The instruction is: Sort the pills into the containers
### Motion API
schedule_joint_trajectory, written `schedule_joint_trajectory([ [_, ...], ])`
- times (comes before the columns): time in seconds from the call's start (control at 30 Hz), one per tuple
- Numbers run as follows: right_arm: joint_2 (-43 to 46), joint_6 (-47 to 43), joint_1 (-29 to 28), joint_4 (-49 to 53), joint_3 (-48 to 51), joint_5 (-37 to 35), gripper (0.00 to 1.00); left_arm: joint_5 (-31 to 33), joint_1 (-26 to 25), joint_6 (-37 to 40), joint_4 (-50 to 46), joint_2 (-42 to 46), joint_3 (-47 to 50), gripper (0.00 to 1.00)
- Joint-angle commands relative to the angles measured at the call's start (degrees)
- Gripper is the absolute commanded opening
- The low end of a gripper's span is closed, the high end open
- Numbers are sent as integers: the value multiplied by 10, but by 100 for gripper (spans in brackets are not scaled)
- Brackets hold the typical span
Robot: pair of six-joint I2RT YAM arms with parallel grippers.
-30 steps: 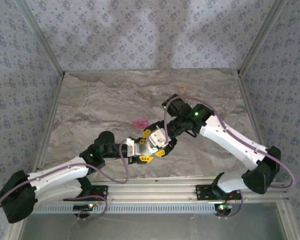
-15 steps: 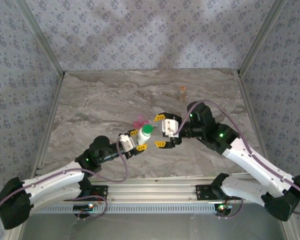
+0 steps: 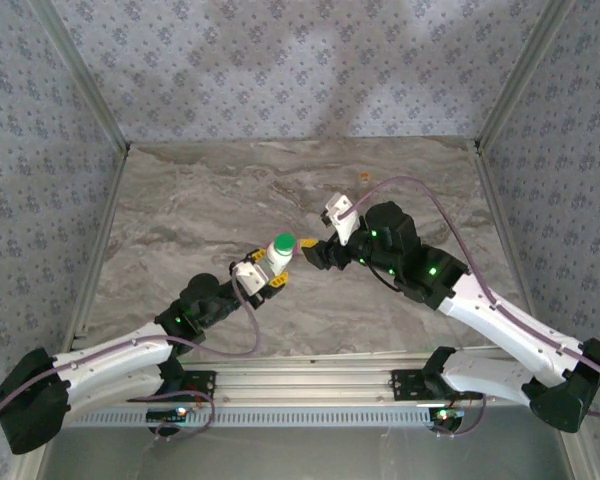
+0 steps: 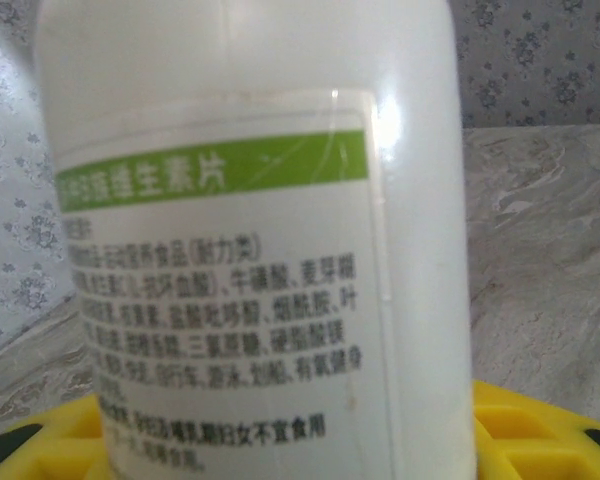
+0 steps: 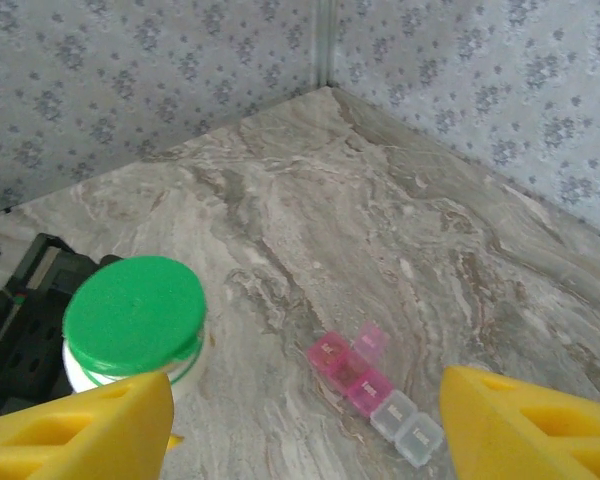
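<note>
The white plastic bottle with a round green cap (image 3: 281,245) sits cap-up at the centre of the overhead frame, clamped low on its body by the left gripper (image 3: 267,270). Just right of it, the right gripper (image 5: 305,425) hangs with its yellow fingers spread wide, holding nothing. In the wrist view a pink-and-clear strip pill case (image 5: 372,385) lies on the grey marbled tabletop (image 5: 380,230) at lower centre. A tiny amber vial (image 3: 363,178) stands toward the overhead view's upper right.

The label (image 4: 220,330) on the white bottle (image 4: 410,60) is showing a green band (image 4: 210,170) across its upper part, carrying white Chinese characters ending 维生素片. Blurred grey Chinese lines are running below. Marks on the pill case (image 5: 370,385) are showing too small to read.
</note>
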State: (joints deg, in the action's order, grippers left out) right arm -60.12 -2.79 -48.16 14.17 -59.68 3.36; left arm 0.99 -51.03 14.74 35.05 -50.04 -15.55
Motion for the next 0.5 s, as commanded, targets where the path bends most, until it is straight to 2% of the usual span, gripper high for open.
schedule_joint_trajectory([
  [0.0, -8, 29, 0, 5, -4, -44, 73, 9, -2, -12, 42, 5, 3, 0],
  [0.47, -67, 81, 15, -11, -40, -24, 74, -19, -3, -26, 51, -9, 4, 0],
])
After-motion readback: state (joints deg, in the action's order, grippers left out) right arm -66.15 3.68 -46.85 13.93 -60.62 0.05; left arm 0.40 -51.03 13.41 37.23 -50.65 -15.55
